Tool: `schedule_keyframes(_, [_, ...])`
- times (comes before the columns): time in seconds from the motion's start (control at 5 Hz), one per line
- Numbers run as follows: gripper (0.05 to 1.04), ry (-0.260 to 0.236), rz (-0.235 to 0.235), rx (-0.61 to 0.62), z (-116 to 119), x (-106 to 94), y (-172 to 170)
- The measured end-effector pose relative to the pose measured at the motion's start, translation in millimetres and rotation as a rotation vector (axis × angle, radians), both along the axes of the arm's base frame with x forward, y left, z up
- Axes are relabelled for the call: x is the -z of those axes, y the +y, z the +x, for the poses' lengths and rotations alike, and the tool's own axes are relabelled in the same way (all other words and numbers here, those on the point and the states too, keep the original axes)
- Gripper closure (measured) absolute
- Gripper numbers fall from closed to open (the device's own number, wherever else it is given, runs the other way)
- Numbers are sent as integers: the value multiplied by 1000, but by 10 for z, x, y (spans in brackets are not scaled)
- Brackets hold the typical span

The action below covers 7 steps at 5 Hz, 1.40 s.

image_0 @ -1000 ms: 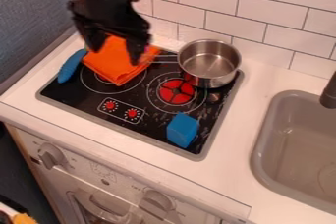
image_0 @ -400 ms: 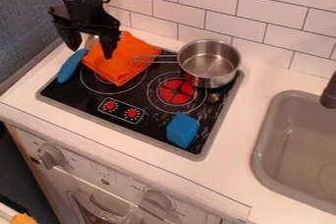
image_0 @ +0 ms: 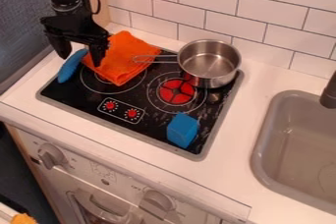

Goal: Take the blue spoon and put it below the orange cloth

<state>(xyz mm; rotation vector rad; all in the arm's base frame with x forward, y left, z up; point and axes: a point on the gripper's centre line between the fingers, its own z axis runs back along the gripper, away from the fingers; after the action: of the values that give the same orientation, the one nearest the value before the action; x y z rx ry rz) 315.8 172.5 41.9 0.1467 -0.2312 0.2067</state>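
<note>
By the stovetop's (image_0: 151, 125) left edge, the gripper (image_0: 80, 61) hangs, fingers apart, above the blue spoon (image_0: 68, 70) beside the orange cloth (image_0: 123, 57).

No readable text. Faint printed marks on the oven control panel (image_0: 82, 169) near its knobs, too small to read. Tiny marks around the cooktop's red dials (image_0: 110, 105), also illegible.

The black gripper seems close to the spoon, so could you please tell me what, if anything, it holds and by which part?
Nothing is held: the gripper is open, its fingers spread apart near the blue spoon.
</note>
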Motion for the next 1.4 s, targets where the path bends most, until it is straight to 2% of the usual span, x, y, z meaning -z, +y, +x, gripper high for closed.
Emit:
schedule_keyframes(0.2, [83,28,11,-11,-66,69,93])
schedule_keyframes(0.6, [83,69,-15,-63,-159,284,265])
schedule_keyframes(0.8, [132,77,-17,-54,-109,303,290])
schedule_keyframes(1.0, [410,83,12,-48,-90,312,283])
schedule_keyframes(1.2, [631,83,30,-40,-70,307,277])
schedule_keyframes(1.4, [652,82,27,-31,-72,318,243])
